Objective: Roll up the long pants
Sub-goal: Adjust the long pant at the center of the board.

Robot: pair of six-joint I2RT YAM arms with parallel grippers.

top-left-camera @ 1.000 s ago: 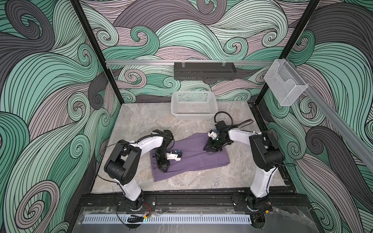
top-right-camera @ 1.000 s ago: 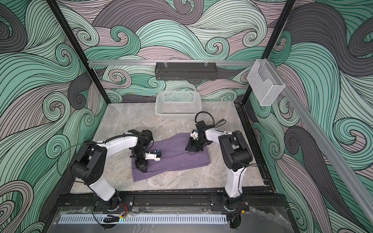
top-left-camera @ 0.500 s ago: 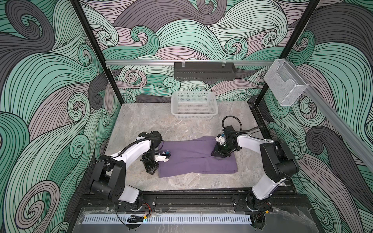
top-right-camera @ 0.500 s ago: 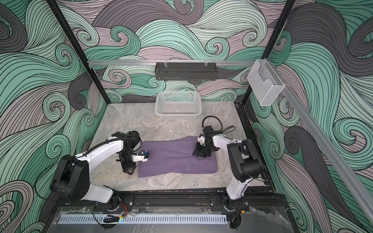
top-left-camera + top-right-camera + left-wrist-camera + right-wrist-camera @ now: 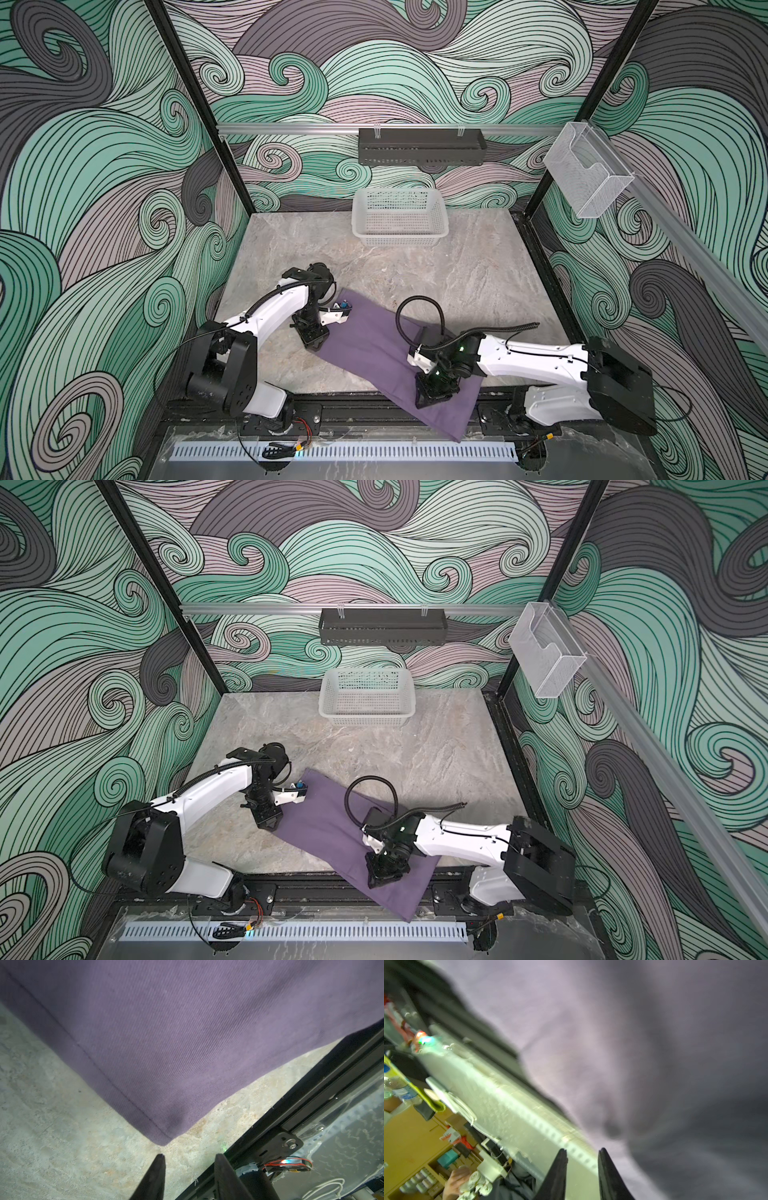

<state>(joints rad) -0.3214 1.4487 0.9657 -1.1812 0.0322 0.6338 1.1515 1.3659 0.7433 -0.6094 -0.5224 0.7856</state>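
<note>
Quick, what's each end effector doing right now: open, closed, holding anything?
Left end effector: open, empty, tips by a corner of the dusty-purple fabric long pants.
Right end effector: open, nothing visible between its tips.

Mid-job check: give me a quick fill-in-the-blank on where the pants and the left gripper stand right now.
The long pants lie flat, not yet ___.
One end hangs over the table's ___ edge.
The left gripper is ___, holding nothing.
Missing: rolled; front; open.
</note>
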